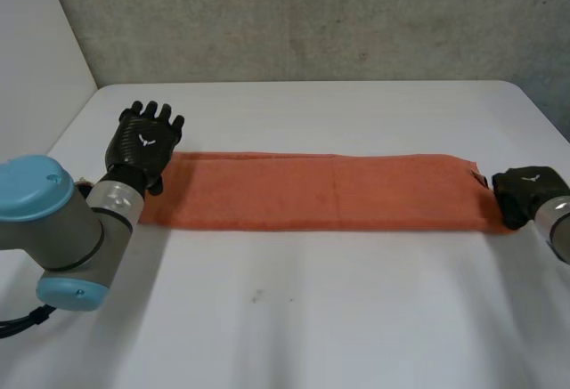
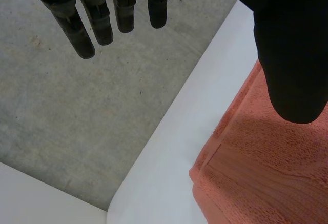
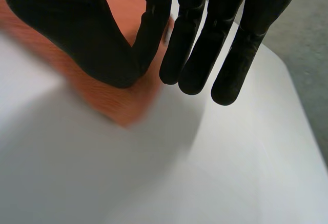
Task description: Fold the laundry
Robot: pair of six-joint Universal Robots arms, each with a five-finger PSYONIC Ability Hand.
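orange towel (image 1: 321,191) flat, 1 long strip across white counter (image 1: 294,318) | left robot hand (image 1: 142,140) open, fingers straight, over towel's left end | right robot hand (image 1: 522,195) at towel's right end, arm cut off by frame edge; grip cannot be told, cloth blurred beneath it

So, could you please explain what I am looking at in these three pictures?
It is a robot with two arms at a white table, each ending in a black mechanical hand. One picture looks down from a camera between the arms. The other two come from cameras on the wrists, looking along each palm. A long orange towel lies flat on the table. The left hand is open over one end, holding nothing. The right hand is at the other end, where its thumb and a finger seem to pinch the towel's corner.
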